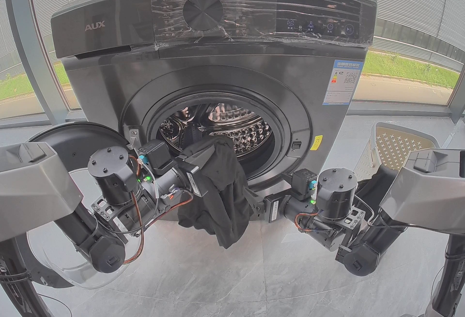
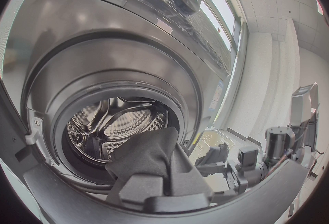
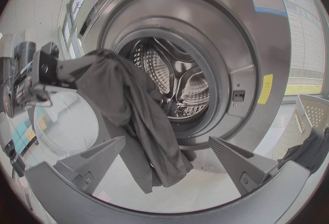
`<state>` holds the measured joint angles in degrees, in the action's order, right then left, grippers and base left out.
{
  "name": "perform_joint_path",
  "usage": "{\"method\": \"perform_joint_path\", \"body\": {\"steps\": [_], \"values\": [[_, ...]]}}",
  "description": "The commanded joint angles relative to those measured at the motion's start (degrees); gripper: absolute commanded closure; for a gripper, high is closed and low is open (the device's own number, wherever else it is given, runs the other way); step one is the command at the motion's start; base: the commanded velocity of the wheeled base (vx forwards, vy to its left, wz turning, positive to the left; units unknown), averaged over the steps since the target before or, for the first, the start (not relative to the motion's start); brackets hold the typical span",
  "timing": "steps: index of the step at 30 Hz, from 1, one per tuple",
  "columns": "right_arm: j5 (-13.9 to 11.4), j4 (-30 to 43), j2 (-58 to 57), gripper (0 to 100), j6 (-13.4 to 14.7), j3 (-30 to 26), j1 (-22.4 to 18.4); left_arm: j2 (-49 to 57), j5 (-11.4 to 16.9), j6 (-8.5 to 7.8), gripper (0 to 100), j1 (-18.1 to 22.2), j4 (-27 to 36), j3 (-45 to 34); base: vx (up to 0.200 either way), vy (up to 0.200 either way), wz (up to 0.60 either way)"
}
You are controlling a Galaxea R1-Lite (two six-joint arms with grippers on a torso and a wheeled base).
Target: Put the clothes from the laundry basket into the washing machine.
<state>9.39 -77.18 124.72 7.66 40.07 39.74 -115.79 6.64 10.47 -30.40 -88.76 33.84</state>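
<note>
A dark grey washing machine [image 1: 213, 66] stands in front of me with its round drum opening [image 1: 218, 131] uncovered. My left gripper [image 1: 201, 165] is shut on a black garment [image 1: 220, 197] just before the lower left of the opening; the cloth hangs down toward the floor. The same black garment [image 3: 137, 111] drapes from the left gripper [image 3: 73, 67] in the right wrist view, and bunches over the left gripper's fingers [image 2: 161, 183] in the left wrist view. My right gripper [image 3: 166, 147] is open, low, facing the drum [image 3: 171, 81], its fingers [image 3: 236, 159] spread wide and empty.
The machine's door [image 1: 72, 143] hangs open at the left, beside my left arm. A white perforated laundry basket [image 1: 397, 143] stands on the floor to the machine's right, with dark clothing [image 3: 308, 152] in it. Pale tile floor [image 1: 252, 274] lies free in front.
</note>
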Motion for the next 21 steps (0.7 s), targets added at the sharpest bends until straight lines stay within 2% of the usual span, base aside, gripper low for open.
{"method": "perform_joint_path", "body": {"steps": [1,4,7,8,11,14,21], "values": [[-0.2,-0.2,1.8,0,0.0,-2.3,0.2,0.2,-1.2,0.25,100,0.3,0.0,1.7,0.000,0.000,0.00],[-1.7,-1.0,2.4,0,0.1,-3.5,1.6,0.1,-2.0,0.25,100,0.2,0.0,1.9,0.000,0.000,0.00],[-4.5,-1.4,2.8,0,0.3,-3.8,2.5,0.1,-2.0,0.25,100,0.0,0.0,1.9,0.000,0.000,0.00],[-6.8,-3.0,3.4,0,0.1,-3.8,3.0,0.1,-2.0,0.25,100,-0.2,0.0,1.9,0.000,0.000,0.00],[-9.3,-5.1,5.1,0,0.0,-3.2,3.6,0.2,-2.1,0.25,100,-0.2,0.0,1.8,0.000,0.000,0.00],[-10.4,-5.8,6.1,0,0.0,-2.3,4.3,0.3,-2.1,0.25,100,-0.4,0.0,1.8,0.000,0.000,0.00],[-11.1,-6.1,9.4,0,0.1,1.9,5.4,0.3,-2.2,0.25,100,-0.4,0.0,1.9,0.000,0.000,0.00]]}}
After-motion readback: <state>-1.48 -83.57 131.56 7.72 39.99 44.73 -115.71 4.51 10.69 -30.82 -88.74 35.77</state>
